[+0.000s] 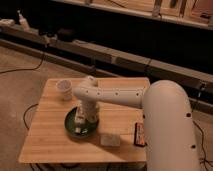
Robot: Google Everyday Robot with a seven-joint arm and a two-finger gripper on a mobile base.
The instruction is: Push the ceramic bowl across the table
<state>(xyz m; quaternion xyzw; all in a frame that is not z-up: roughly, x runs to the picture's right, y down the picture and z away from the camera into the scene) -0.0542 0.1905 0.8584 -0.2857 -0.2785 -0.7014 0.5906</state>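
The ceramic bowl is a shallow dark-green dish on the light wooden table, left of its middle and toward the front. My white arm reaches in from the right and bends down over the bowl. The gripper hangs at the end of the wrist and sits inside the bowl, touching or just above its floor. The arm hides the bowl's right rim.
A small white cup stands at the back left of the table. A white block and a dark flat packet lie near the front right edge. Cables run on the floor to the left; a long low shelf runs behind.
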